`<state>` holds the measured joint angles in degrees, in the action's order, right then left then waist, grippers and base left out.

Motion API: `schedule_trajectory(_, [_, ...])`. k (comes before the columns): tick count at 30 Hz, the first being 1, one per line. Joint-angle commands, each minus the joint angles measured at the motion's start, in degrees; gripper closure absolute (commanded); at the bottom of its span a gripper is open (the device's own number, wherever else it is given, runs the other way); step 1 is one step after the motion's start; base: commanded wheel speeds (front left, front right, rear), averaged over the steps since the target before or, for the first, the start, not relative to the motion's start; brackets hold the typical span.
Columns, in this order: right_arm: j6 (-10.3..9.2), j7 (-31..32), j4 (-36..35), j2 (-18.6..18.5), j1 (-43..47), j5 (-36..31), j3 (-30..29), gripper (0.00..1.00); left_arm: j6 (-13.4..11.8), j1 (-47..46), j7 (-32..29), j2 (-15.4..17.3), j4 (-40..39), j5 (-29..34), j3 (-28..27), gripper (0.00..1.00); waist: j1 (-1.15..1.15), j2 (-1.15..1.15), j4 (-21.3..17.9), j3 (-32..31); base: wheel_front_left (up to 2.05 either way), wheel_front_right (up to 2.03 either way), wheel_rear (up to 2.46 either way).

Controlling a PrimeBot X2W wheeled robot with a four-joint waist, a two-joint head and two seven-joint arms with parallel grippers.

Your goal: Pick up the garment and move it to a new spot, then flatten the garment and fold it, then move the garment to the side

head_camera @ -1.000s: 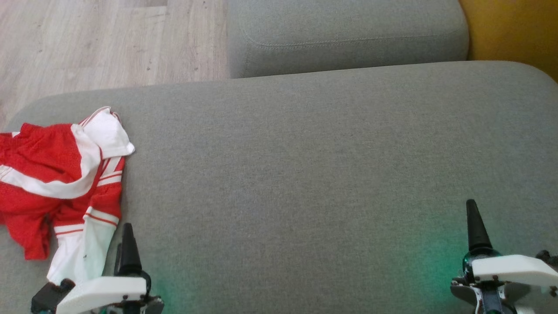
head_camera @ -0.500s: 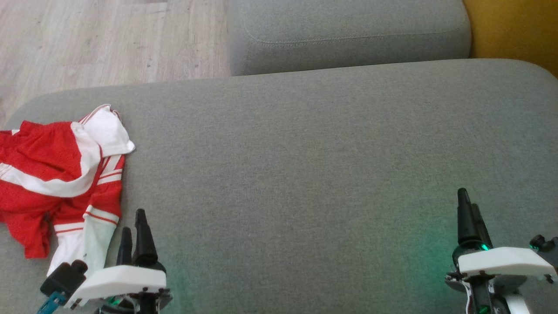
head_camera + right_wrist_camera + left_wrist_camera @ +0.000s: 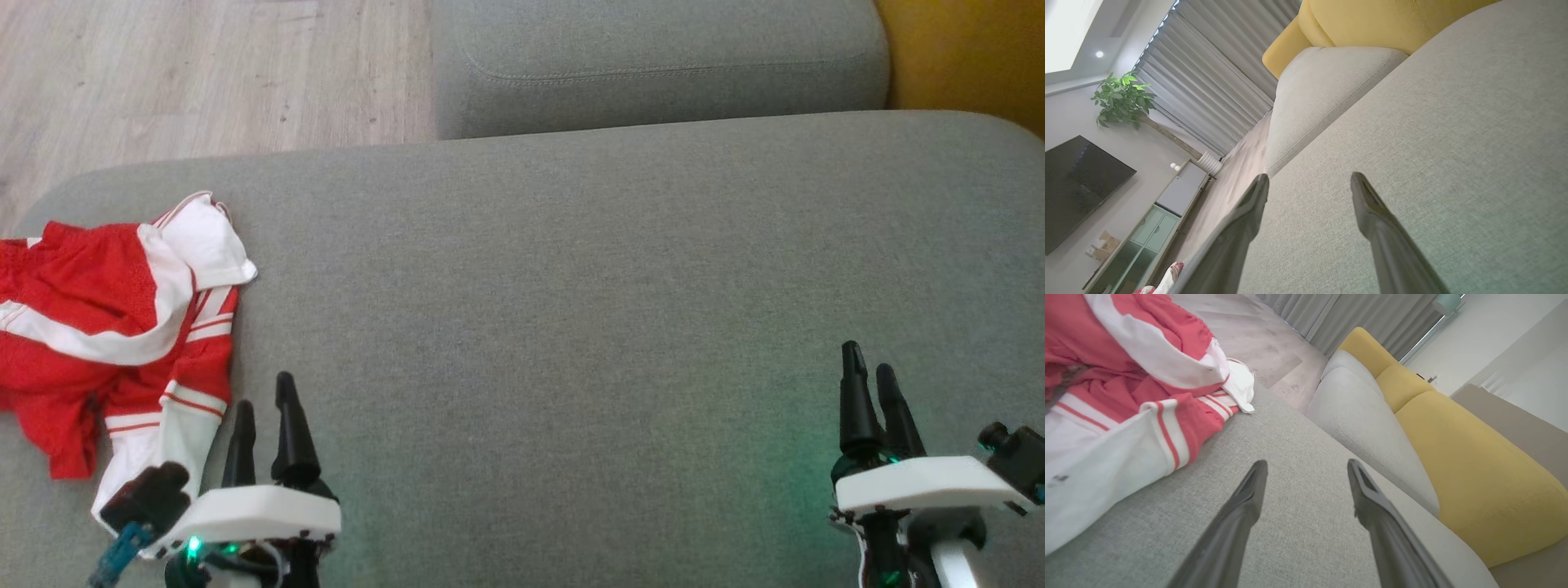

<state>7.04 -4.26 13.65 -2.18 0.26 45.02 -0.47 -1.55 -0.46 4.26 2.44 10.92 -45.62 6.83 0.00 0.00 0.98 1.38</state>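
- The garment (image 3: 114, 327) is red with white bands. It lies crumpled in a heap on the sofa cushion (image 3: 571, 286), along the left edge and toward the far left corner.
- The left tool (image 3: 264, 392) has its jaws spread wide and holds nothing. It sits at the near edge, just beside the garment's white end (image 3: 155, 441) and not touching it.
- The right tool (image 3: 867, 358) is also wide open and empty. It is by the near right corner, well apart from the garment.
- I judge the cloth to be light, thin and limp. It is not fragile, and it will sag from any pinch point and hang bunched.
- The knit looks smooth, so I expect it may slip between narrow fingers. I would take a deep bite across a doubled fold, not a single layer.
- My preferred hold is the white end nearest the left tool, at its raised banded hem. The cushion should yield enough for a finger to press in under the cloth.
- For flattening I would want both tools on two corners. I cannot tell which part is waistband or hem.
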Motion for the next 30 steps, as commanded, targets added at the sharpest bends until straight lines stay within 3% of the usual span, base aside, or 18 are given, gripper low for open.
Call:
schedule_trajectory(1, [0.24,-0.9,-2.5,-0.4,-3.3,-2.4,1.0,0.00,-0.4,-3.0,1.0,0.8,-2.4,2.6,-0.2,0.00,0.00,0.00,0.0,0.0,0.00,0.00,0.00])
schedule_trajectory(30, [0.34,-5.6,-3.4,-0.6,-2.6,-21.4,3.8,0.00,-3.3,-2.6,5.7,0.7,-2.9,21.4,2.4,0.00,0.00,0.00,1.1,-1.8,0.00,0.00,0.00])
